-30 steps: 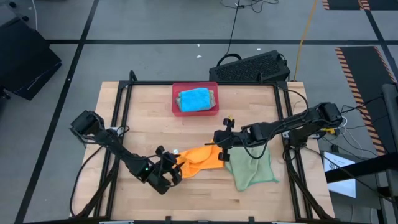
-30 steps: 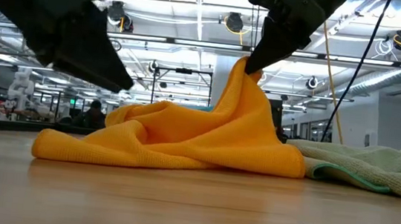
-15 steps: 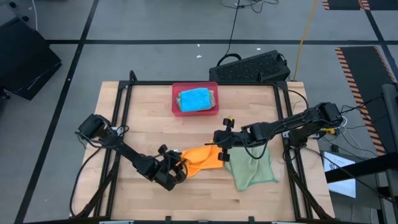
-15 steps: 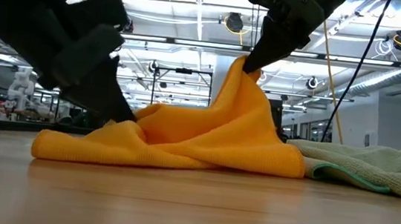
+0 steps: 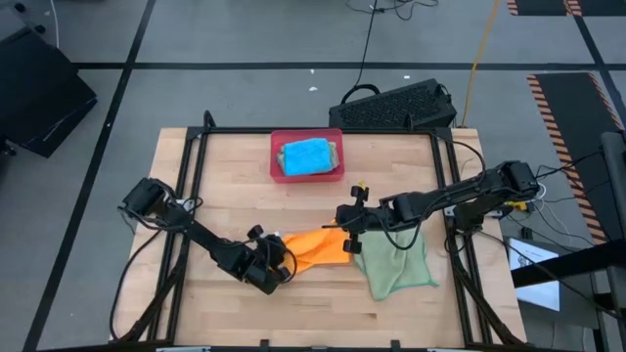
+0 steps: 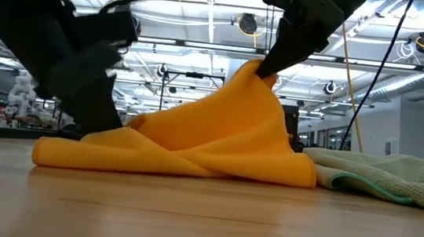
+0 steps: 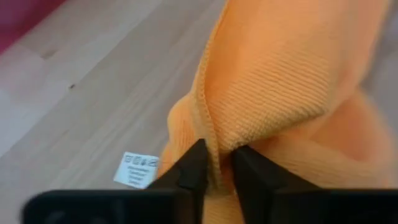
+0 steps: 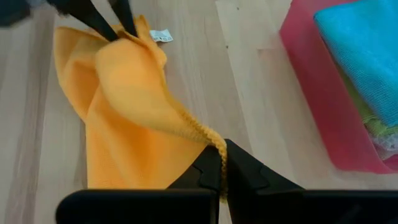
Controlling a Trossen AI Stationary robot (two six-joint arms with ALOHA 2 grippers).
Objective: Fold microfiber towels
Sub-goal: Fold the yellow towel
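Since a second ago, the left gripper (image 5: 277,270) has come down and now pinches the near end of the orange towel (image 5: 315,249). Its fingers (image 7: 193,171) are squeezed on a fold of the hem, with the little white label (image 7: 136,168) just beside them.

At the towel's far end, the right gripper (image 5: 349,241) is closed on the hem too and holds that corner up, so the cloth hangs from it like a small tent. The rest of the towel lies on the table (image 5: 225,166) between the two grippers.

The towel looks soft, light and floppy. It will likely sag and bunch up, so the corners and the stitched hem seem the best places to hold.

Right beside the right gripper lies a pale green towel (image 5: 396,263), touching the orange one, and it could get dragged along. Farther past both grippers sits the pink-red tray (image 5: 277,144) with a blue towel (image 5: 307,155) folded in it. Bare wood lies between the grippers and the tray, which looks like enough room to spread the cloth flat.
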